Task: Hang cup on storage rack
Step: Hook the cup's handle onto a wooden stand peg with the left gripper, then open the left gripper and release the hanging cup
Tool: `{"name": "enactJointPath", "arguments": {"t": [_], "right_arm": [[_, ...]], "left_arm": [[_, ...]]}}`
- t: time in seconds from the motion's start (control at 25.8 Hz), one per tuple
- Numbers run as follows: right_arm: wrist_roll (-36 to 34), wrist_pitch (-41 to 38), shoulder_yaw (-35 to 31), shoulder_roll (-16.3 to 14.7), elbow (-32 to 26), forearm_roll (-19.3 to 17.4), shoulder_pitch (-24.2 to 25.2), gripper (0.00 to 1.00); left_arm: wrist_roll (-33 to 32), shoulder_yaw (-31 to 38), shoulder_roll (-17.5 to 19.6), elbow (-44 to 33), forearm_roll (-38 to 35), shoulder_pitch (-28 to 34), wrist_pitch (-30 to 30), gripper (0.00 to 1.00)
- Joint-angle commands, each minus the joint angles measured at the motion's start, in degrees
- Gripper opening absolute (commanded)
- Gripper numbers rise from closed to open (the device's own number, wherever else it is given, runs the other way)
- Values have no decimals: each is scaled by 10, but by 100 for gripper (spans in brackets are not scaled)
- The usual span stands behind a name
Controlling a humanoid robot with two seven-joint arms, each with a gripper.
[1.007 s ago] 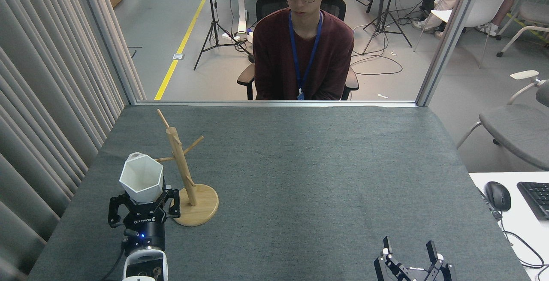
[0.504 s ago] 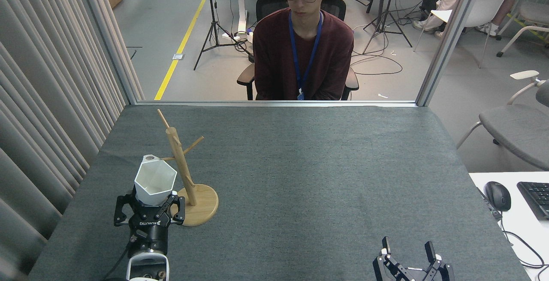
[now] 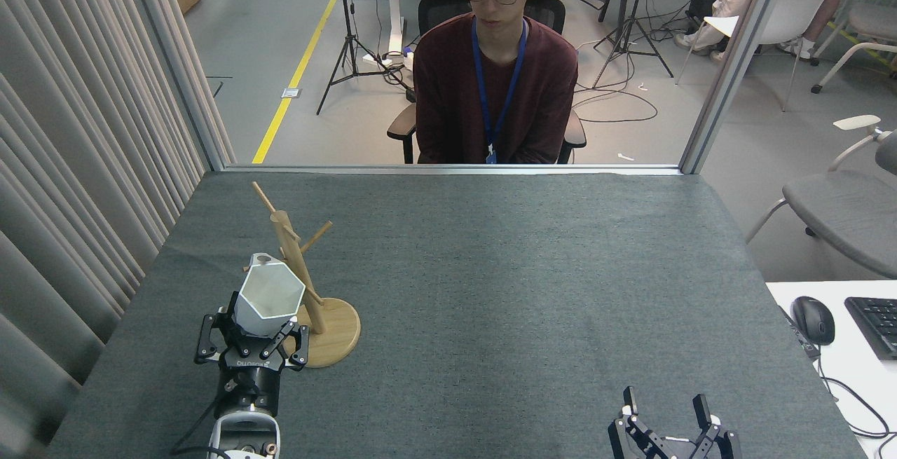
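The white cup with flat sides and a six-cornered rim point(image 3: 268, 296) sits right on top of the left gripper point(image 3: 253, 336), with its open mouth facing up and toward the camera. The black jaws of this gripper are squeezed around the narrow bottom part of the cup and hold it up off the grey cloth-covered surface point(image 3: 532, 291). The cup's little tab with a round hole point(image 3: 263, 258) is on the far side from the jaws. Just beyond and to the right of the jaws stands the light wooden rack with a round base, a leaning post and thin pegs point(image 3: 305, 280). The cup looks pressed up against the post. The right gripper point(image 3: 669, 417) is well apart, low at the bottom edge, with its jaws spread wide and nothing in them.
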Motion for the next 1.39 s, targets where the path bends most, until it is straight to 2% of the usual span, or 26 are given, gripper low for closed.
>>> {"name": "enactJointPath", "arguments": {"t": [0.0,0.04,0.08,0.58,0.66,0.97,1.16,1.24,1.36], "right_arm": [[-3,0,0,0,0,0,0,99],[-3,0,0,0,0,0,0,99],[-3,0,0,0,0,0,0,99],[-4,-3,0,2,0,0,0,99],[-4,-2,0,2,-1,0,0,99],[-4,-4,0,-1,-1,0,0,99],[-5,-5,0,-5,-6,0,4,99],[-5,-6,0,-6,-7,1,4,99],[-5,-7,0,-10,-9,1,4,99]], "left_arm": [[5,0,0,2,-2,-1,1,76],[14,0,0,3,-1,-1,2,92],[23,0,0,3,1,-1,1,99],[29,-2,-7,-1,2,7,0,99],[29,1,-14,-3,5,22,-3,99],[31,1,-17,-26,96,94,-42,99],[22,2,-11,-133,214,149,-123,99],[20,2,-3,-192,238,180,-146,99],[19,2,0,-241,252,221,-187,99]]}}
